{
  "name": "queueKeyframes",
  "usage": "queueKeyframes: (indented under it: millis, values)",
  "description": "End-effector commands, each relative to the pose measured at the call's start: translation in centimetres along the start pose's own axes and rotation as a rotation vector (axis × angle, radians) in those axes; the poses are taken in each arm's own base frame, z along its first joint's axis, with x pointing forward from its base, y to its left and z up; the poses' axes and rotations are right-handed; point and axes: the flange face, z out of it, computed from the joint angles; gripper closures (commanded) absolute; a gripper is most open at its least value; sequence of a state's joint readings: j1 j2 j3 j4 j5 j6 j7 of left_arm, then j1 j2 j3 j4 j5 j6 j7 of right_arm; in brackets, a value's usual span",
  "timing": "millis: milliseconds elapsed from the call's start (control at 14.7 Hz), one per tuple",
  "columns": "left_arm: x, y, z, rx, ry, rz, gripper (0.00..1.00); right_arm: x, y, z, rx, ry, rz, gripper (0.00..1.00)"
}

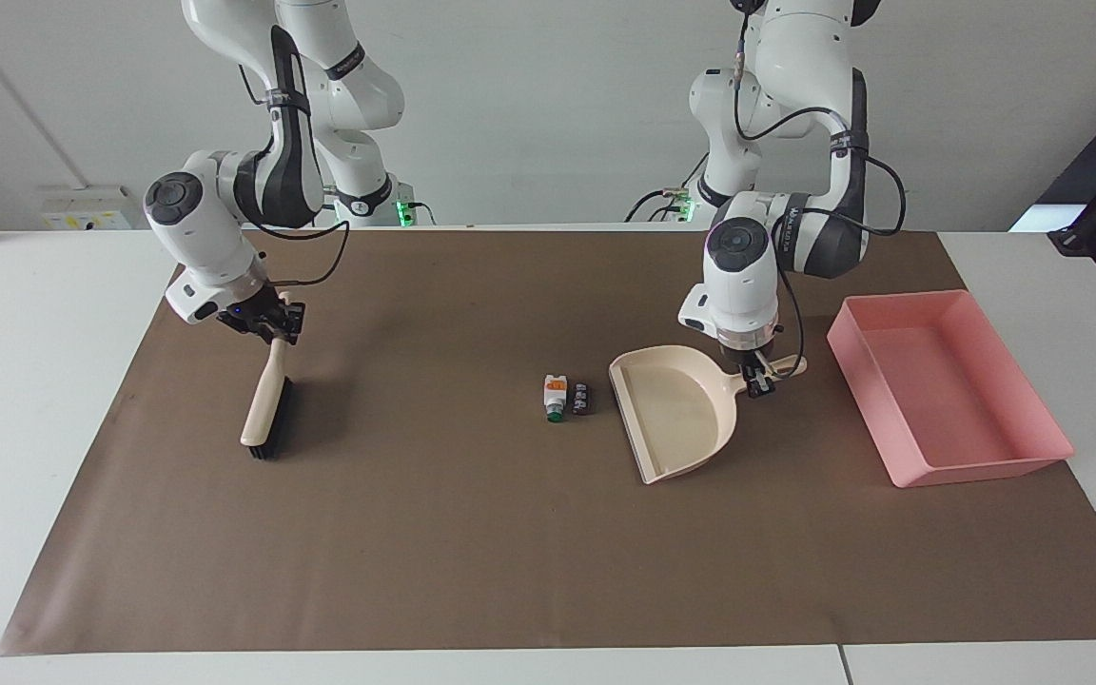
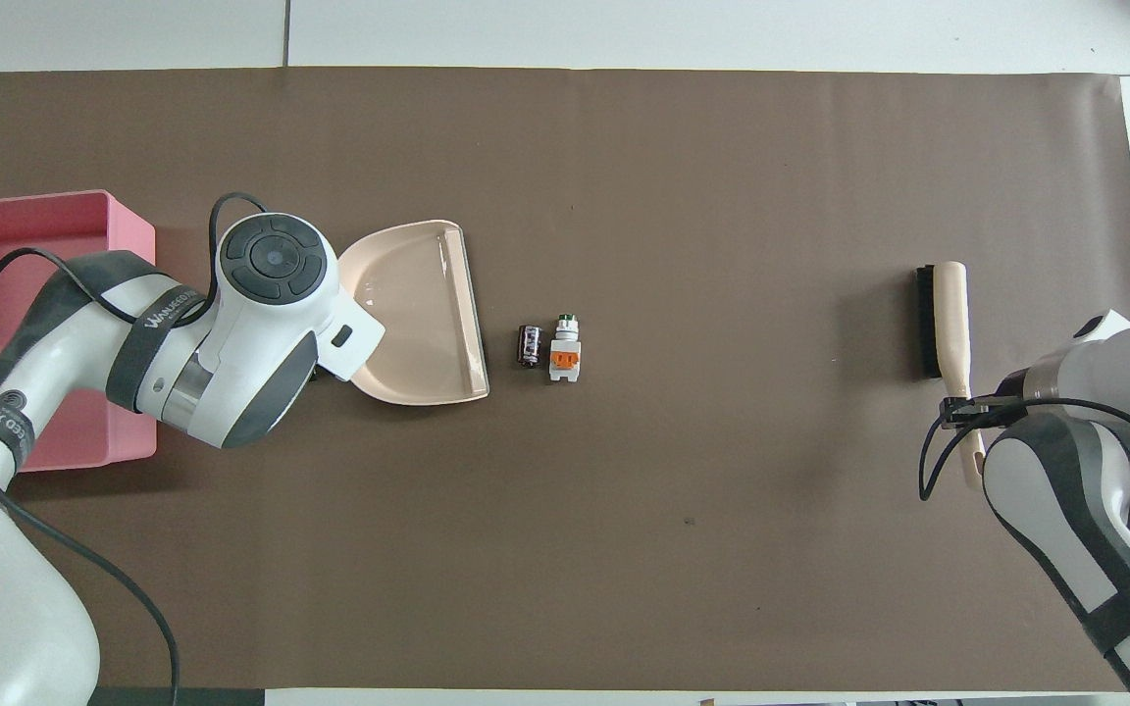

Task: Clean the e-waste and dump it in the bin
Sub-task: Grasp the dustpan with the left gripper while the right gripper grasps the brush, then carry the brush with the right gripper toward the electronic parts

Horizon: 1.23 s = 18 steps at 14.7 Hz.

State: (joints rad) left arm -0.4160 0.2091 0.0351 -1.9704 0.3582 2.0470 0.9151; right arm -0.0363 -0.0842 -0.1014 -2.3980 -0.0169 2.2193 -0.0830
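The e-waste lies mid-mat: a white part with an orange patch and green tip [image 1: 556,395] [image 2: 565,355] and a black part [image 1: 582,398] [image 2: 529,346] just beside it. Just beside them, toward the left arm's end, is the beige dustpan [image 1: 676,414] [image 2: 418,314], its mouth facing the parts. My left gripper [image 1: 759,378] is shut on the dustpan's handle; in the overhead view the wrist hides it. The pink bin [image 1: 957,400] [image 2: 55,221] sits past the dustpan at that end. My right gripper [image 1: 274,328] [image 2: 957,410] is closing on the handle of a beige brush [image 1: 267,404] [image 2: 946,319].
A brown mat [image 1: 472,533] covers most of the white table. The brush's black bristles rest on the mat at the right arm's end, its handle slanting up toward the robots.
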Motion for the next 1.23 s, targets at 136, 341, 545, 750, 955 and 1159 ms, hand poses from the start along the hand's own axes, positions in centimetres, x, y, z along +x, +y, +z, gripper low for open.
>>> queueKeyframes:
  millis: [136, 341, 545, 750, 955, 1159]
  values:
    - [0.2, 0.2, -1.8, -0.003, -0.038, 0.123, 1.00, 1.4, -2.2, -3.1, 0.007, -0.040, 0.023, 1.00]
    - [1.6, 0.8, -1.5, 0.001, -0.063, 0.153, 1.00, 2.8, -6.8, -6.0, -0.017, -0.034, -0.017, 1.00]
    - [2.1, 1.1, -0.9, -0.003, -0.071, 0.135, 1.00, 2.6, -14.3, -6.3, -0.049, -0.007, -0.053, 1.00]
    - [3.1, 1.7, -0.5, 0.003, -0.091, 0.149, 1.00, 1.0, -21.7, -5.6, -0.100, 0.014, -0.120, 1.00]
    - [3.2, 2.1, 0.0, -0.006, -0.098, 0.156, 1.00, -1.4, -29.1, -4.2, -0.121, 0.036, -0.160, 1.00]
    - [3.5, 2.3, -0.1, -0.005, -0.098, 0.160, 1.00, -2.1, -35.0, -3.7, -0.129, 0.055, -0.150, 1.00]
